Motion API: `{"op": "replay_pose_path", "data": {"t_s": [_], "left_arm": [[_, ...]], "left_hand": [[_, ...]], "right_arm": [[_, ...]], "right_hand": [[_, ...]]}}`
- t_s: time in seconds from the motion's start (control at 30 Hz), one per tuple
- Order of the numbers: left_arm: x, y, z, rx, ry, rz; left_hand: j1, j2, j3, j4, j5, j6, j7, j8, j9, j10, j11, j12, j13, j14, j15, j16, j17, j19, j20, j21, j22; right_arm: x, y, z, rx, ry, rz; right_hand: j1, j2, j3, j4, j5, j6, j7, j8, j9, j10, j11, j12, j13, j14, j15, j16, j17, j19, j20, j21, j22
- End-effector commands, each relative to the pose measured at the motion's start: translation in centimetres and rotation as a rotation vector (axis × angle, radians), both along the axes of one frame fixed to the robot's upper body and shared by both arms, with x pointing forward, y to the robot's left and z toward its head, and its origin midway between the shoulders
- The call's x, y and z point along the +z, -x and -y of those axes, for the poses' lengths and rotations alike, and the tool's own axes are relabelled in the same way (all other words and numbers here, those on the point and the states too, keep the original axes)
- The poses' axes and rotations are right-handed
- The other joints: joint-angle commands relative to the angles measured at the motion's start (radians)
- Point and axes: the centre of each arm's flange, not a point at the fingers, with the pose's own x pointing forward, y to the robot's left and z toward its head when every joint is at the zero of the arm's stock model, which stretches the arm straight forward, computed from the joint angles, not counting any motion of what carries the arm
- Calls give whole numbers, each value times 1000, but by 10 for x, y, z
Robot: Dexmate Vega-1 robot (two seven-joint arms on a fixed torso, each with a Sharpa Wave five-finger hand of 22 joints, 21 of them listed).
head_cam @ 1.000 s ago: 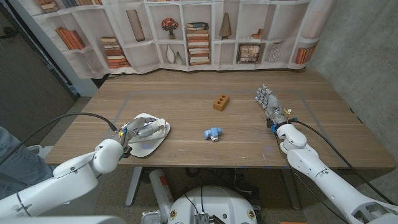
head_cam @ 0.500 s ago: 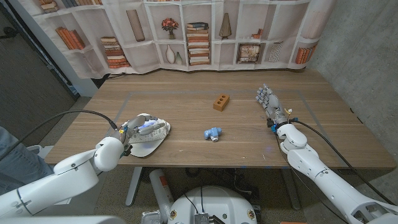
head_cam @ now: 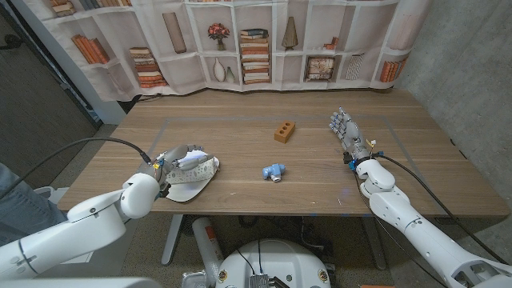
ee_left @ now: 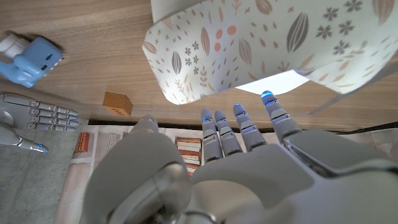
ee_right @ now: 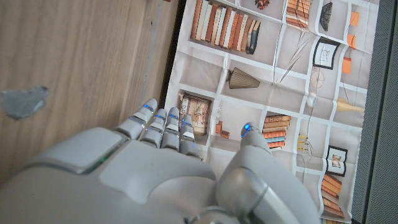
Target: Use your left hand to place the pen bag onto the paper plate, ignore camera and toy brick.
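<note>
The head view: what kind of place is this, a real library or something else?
Probably a robot test room, not a library: the bookshelves are printed on a hanging curtain, a bare grey wall stands beside it, and the wooden table carries taped lines.

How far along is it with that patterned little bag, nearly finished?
Nearly, it seems. The pen bag already lies on the paper plate. The left hand is at the bag's edge, its fingers straight and apparently not gripping. What is left is to draw that hand away. The right hand waits apart; the toy camera and brick lie untouched.
</note>
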Motion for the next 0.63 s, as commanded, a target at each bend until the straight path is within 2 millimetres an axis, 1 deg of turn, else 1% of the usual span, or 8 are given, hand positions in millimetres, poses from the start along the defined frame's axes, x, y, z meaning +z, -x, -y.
{"op": "replay_pose_path", "data": {"t_s": [0.03, 0.1, 0.17, 0.4, 0.5, 0.53, 0.63], "left_arm": [[14, 8, 4, -18, -7, 47], [15, 9, 4, -24, -7, 52], [16, 8, 5, -27, -10, 54], [20, 7, 7, -47, -8, 60], [21, 7, 8, -51, -12, 60], [21, 7, 8, -52, -14, 60], [21, 7, 8, -54, -18, 59]], "left_hand": [[-9, 2, -6, 1, 5, -1, 0, 7, 3, 0, -6, 6, -1, -5, 1, 3, 0, -3, 3, 0, 5], [-11, 2, -7, 2, 6, -1, 0, 8, 3, 2, -5, 7, -1, -5, -1, 4, 0, -3, 4, 0, 5], [-13, 2, -8, 2, 7, 0, 0, 9, 3, 5, -11, 9, -1, -5, -2, 5, -1, -3, 3, -1, 5], [-17, 2, -11, 3, 11, 6, -4, 13, 3, 9, -9, 12, -2, -5, -3, 6, -2, -8, 1, -3, 5], [-19, 2, -12, 4, 12, 8, -5, 14, 3, 12, -11, 14, -2, -4, 0, 8, -2, -7, 7, -3, 5], [-20, 2, -13, 4, 13, 7, -6, 14, 3, 13, -11, 15, -2, -4, 0, 8, -3, -4, 12, -3, 5], [-21, 2, -14, 4, 15, 9, -6, 15, 3, 14, -11, 16, -3, -4, 1, 9, -3, -3, 14, -2, 5]], "right_arm": [[-1, 3, 0, 0, -5, 3], [-1, 4, 0, -1, -5, 4], [-1, 5, 0, -3, -6, 6], [-3, 7, -1, -4, -8, 6], [-4, 9, -1, -3, -10, 8], [-4, 9, -1, -3, -11, 8], [-6, 11, -1, -6, -14, 11]], "right_hand": [[1, 10, -2, 3, -3, 9, -1, 2, 2, 11, -2, 4, 4, 8, -4, 1, 2, 9, -18, -3, 4], [1, 10, -2, 2, -3, 9, -2, 2, 2, 10, -2, 4, 4, 8, -3, 1, 2, 9, -18, -3, 4], [1, 10, -2, 2, -3, 10, -1, 2, 2, 10, -1, 4, 4, 8, -4, 0, 2, 9, -18, -3, 4], [1, 10, -3, 2, -2, 10, -2, 2, 2, 10, -2, 4, 4, 8, -1, 0, 2, 9, -18, -4, 4], [1, 10, -3, 2, -2, 11, -2, 2, 2, 10, -3, 3, 4, 9, -3, 0, 2, 10, -18, -4, 4], [2, 10, -3, 2, -2, 11, -1, 2, 2, 10, -3, 3, 4, 8, -3, -1, 2, 10, -17, -4, 4], [1, 11, -3, 2, -3, 11, -2, 2, 2, 11, -1, 4, 4, 9, -3, -1, 2, 10, -17, -5, 4]]}}
